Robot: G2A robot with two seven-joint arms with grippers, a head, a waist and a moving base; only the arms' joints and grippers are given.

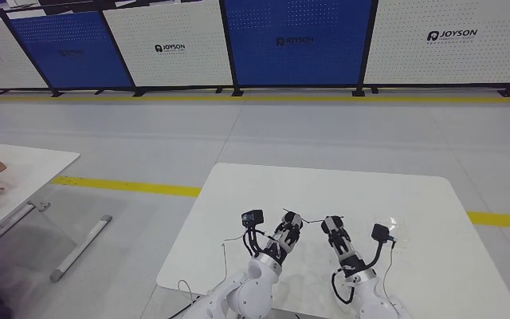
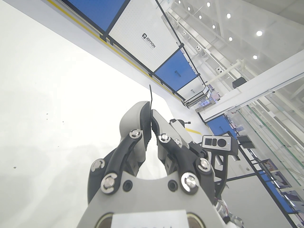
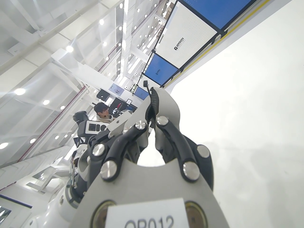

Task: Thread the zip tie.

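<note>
A thin black zip tie (image 1: 312,220) spans the short gap between my two grippers, well above the white table (image 1: 398,199). My left gripper (image 1: 293,218) is shut on one end. In the left wrist view a narrow pointed strip of the zip tie (image 2: 150,94) sticks out past the closed left gripper (image 2: 151,110). My right gripper (image 1: 329,223) is shut on the other end. In the right wrist view the small square head of the zip tie (image 3: 146,83) pokes out beyond the tips of the right gripper (image 3: 152,93). Both grippers are close together over the middle of the table.
The bare white tabletop (image 2: 47,84) stretches away beyond the grippers. Another white table (image 1: 32,167) stands off to the left across the floor. Blue and white panels (image 1: 295,40) line the far side of the room.
</note>
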